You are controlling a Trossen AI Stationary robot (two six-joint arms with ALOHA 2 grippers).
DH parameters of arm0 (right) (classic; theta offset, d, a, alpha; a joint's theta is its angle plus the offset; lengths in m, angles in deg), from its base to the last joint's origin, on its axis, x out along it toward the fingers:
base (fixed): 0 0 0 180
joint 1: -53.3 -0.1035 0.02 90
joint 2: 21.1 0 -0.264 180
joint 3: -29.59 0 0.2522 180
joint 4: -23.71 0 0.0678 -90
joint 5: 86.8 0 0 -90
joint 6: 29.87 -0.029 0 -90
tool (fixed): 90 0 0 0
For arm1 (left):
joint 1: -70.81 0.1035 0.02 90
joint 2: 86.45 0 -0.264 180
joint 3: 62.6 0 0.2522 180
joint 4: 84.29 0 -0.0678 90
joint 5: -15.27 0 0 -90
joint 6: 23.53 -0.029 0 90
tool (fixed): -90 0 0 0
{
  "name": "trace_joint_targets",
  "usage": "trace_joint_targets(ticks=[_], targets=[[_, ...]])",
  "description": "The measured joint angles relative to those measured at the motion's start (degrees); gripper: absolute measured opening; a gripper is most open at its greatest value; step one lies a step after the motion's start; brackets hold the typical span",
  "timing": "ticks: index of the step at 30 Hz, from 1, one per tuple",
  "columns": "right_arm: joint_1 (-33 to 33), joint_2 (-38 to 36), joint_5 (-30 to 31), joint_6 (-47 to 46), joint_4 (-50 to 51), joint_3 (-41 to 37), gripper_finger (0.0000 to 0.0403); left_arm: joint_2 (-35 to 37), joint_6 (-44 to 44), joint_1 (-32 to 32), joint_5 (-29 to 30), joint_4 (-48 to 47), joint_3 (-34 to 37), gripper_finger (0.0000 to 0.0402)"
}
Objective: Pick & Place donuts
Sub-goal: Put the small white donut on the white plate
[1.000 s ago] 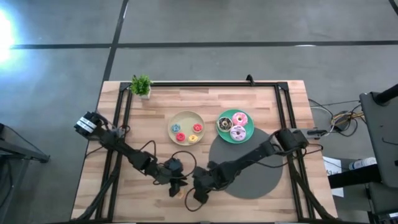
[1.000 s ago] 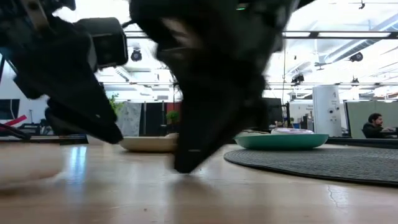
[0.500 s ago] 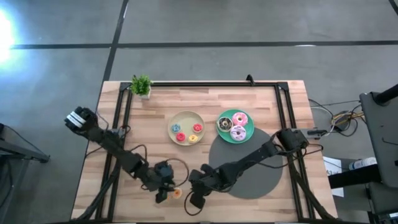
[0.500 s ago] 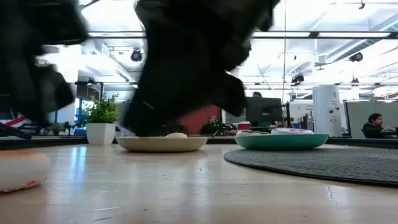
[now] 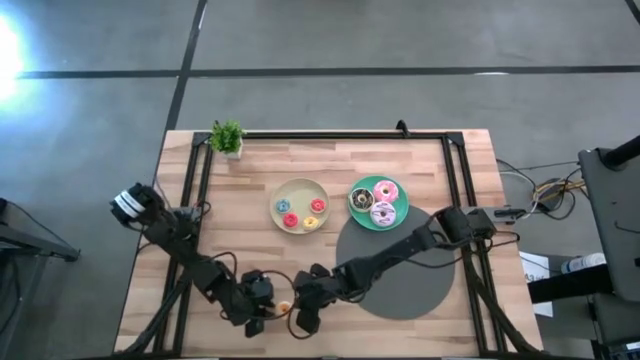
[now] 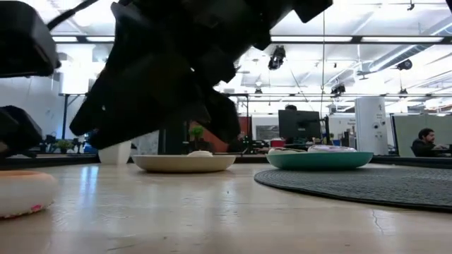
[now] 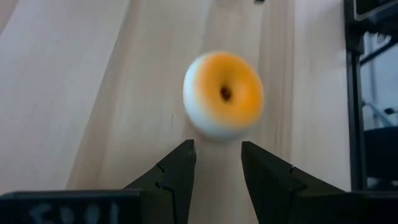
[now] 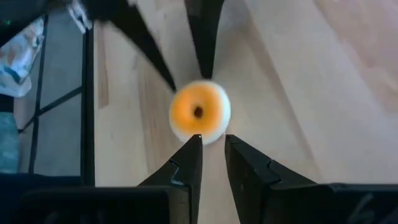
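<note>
A small orange donut [image 5: 283, 309] with a pale underside lies flat on the wooden table near its near edge. It also shows in the left wrist view [image 7: 224, 93], the right wrist view [image 8: 199, 112] and the low view [image 6: 21, 194]. My left gripper [image 5: 260, 312] is just left of it, open, fingers pointing at it [image 7: 216, 158]. My right gripper [image 5: 304, 316] is just right of it, slightly open [image 8: 211, 146], fingertips at the donut's edge. Whether either gripper touches the donut, I cannot tell.
A beige plate [image 5: 300, 190] holds several small donuts. A teal plate [image 5: 378, 226] holds a pink, a lilac and a brown donut. A grey round mat [image 5: 410, 280] lies under my right arm. A potted plant [image 5: 228, 138] stands at the far left corner.
My left gripper has gone from over the donut toward the table's left and near edge, and now sits beside it. My right gripper has gone a little toward the table's left, closer to the donut. The donut has shifted slightly toward the table's left.
</note>
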Motion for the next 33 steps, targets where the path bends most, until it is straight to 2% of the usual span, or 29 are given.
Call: trace_joint_targets(ticks=[6, 21, 33], targets=[[0.33, 0.00, 0.09, -0.10, -0.13, -0.05, 0.0064, -2.71, -2.14, 2.16, 0.33, 6.62, -0.03, 0.0117], [-0.04, 0.00, -0.40, -1.29, 2.25, -1.57, 0.0064, -3.65, -4.46, 5.74, 1.89, 9.99, -0.20, 0.0117], [-0.48, 1.03, -1.38, -1.48, 8.01, -1.55, 0.0063, -3.77, -4.88, 8.45, 3.54, 15.46, -1.43, 0.0117]])
